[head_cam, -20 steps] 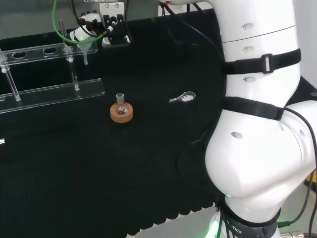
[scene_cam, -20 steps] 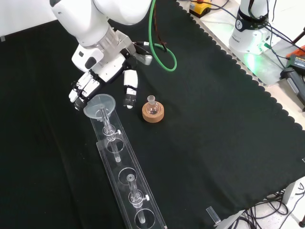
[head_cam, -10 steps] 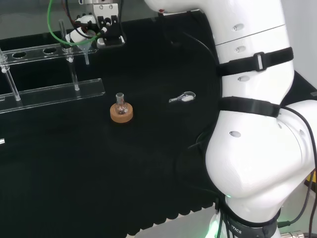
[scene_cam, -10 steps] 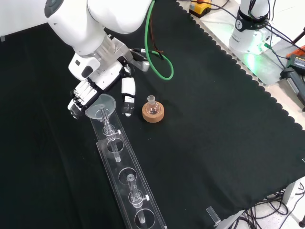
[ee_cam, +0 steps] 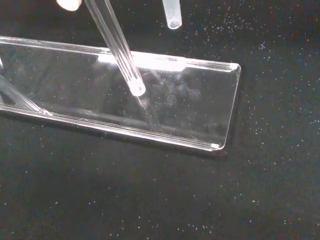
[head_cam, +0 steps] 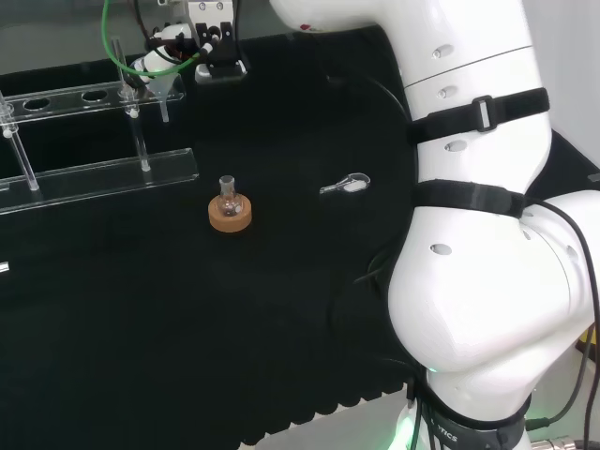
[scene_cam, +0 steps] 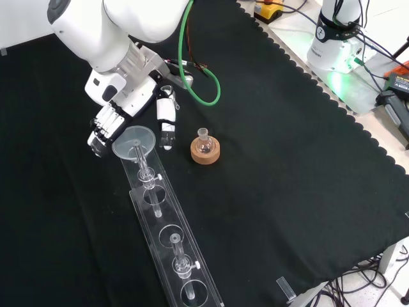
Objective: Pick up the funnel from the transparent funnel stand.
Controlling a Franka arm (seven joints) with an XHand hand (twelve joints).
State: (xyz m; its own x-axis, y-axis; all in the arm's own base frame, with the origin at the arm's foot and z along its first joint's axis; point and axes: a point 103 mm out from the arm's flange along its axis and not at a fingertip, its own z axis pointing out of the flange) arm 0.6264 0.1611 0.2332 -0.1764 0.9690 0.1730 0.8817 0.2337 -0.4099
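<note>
While the translucent plastic funnel [scene_cam: 134, 139] sits in the end hole of the long transparent funnel stand [scene_cam: 167, 238] on the black-clothed bench [scene_cam: 287, 166], the black and white hand [scene_cam: 121, 105] brackets its wide mouth, curled fingers [scene_cam: 102, 128] on one side and thumb [scene_cam: 166, 118] on the other, probably to close on the rim; nothing is grasped yet. The funnel's stem [ee_cam: 172, 14] hangs through the hole, above the stand's base. A small round flask on a cork ring [scene_cam: 205, 149] stands nearby.

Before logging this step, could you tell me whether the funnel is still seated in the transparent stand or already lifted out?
Still seated: the funnel rests in the stand's end hole, the hand open around its bowl.
</note>
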